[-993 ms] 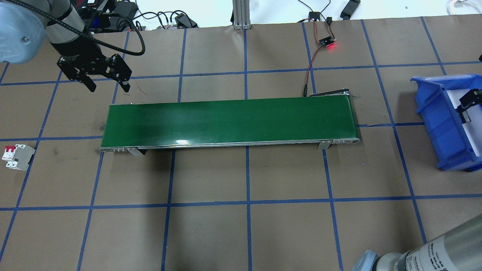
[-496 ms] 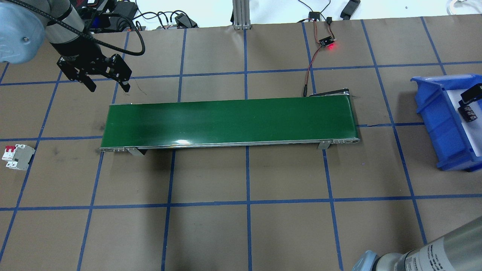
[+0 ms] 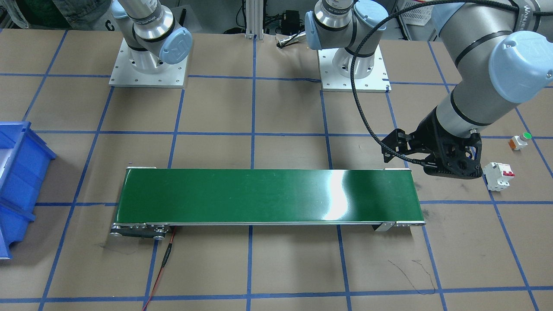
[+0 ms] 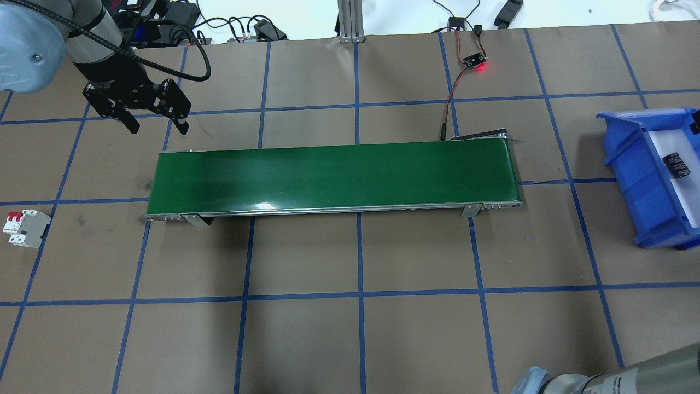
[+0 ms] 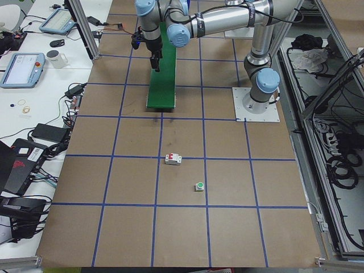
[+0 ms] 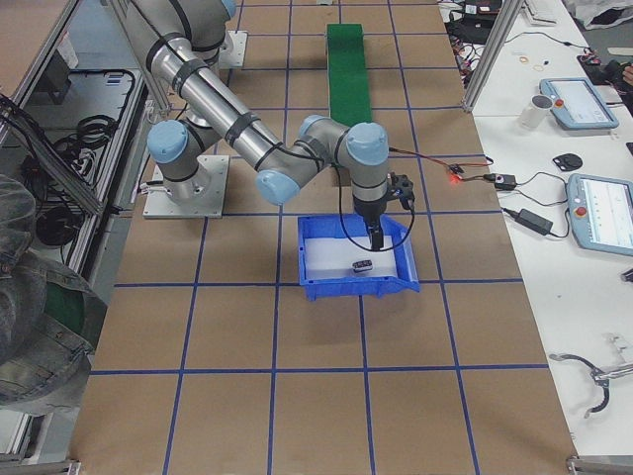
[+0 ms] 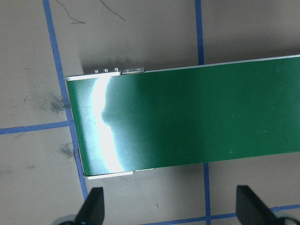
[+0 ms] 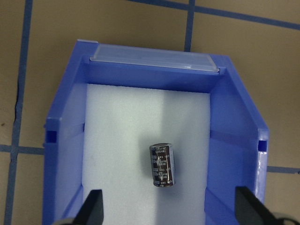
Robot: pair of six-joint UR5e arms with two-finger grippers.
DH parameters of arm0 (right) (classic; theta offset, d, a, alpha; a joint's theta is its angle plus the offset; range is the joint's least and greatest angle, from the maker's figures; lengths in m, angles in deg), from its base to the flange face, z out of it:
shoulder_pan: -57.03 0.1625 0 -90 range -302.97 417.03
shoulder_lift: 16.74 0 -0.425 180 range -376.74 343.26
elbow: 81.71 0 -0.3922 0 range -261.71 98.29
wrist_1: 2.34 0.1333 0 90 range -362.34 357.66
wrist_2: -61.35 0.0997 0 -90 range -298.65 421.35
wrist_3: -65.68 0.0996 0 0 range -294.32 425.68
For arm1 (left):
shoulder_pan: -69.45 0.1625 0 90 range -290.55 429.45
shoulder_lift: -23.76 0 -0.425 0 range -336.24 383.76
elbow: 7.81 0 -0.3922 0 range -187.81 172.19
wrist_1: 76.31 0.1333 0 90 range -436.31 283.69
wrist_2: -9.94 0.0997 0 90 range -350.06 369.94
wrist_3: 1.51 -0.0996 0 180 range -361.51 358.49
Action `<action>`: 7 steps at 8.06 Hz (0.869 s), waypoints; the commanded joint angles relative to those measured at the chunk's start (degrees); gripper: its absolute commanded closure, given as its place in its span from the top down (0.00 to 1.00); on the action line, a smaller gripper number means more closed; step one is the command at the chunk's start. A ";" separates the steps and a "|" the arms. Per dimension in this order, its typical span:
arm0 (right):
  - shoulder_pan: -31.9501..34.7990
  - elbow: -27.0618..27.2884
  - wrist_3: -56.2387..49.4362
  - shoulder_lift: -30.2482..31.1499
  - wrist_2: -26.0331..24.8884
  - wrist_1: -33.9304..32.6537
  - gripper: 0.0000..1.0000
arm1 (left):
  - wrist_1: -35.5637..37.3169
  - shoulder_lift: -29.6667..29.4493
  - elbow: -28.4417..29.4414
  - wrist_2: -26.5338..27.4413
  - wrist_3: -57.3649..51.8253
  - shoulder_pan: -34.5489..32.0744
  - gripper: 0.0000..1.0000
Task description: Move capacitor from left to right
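Observation:
The capacitor [image 8: 162, 165], a small dark cylinder with a grey stripe, lies on its side on the white foam inside the blue bin [image 8: 234, 117]. It also shows in the overhead view as the capacitor [image 4: 676, 163] and in the exterior right view as the capacitor [image 6: 362, 264]. My right gripper [image 8: 169, 206] hangs open above it with nothing between its fingers, well clear of the capacitor. My left gripper [image 4: 159, 129] is open and empty above the table, just past the left end of the green conveyor belt [image 4: 333, 178].
A white breaker with red switches [image 4: 24, 228] sits on the table left of the belt. An orange-white button with a green cap [image 3: 519, 141] is near it. A small board with a red light [image 4: 477, 61] and its wires lie behind the belt.
My right gripper has let go and lifted almost straight up, leaving the capacitor lying in the bin. The left arm has not moved.

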 commanded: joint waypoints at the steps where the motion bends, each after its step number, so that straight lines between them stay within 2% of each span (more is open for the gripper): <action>1: 3.62 -0.09 5.30 6.59 -0.10 6.13 1.00 | 0.00 0.03 0.04 0.36 0.00 0.00 1.00; 5: 17.22 -0.79 21.21 14.34 0.07 14.42 1.00 | 0.00 0.03 -0.04 0.45 -0.09 0.00 1.00; 7: 22.68 -0.79 26.68 15.15 -0.02 14.79 1.00 | 0.00 -0.06 -0.04 0.45 -0.09 0.00 1.00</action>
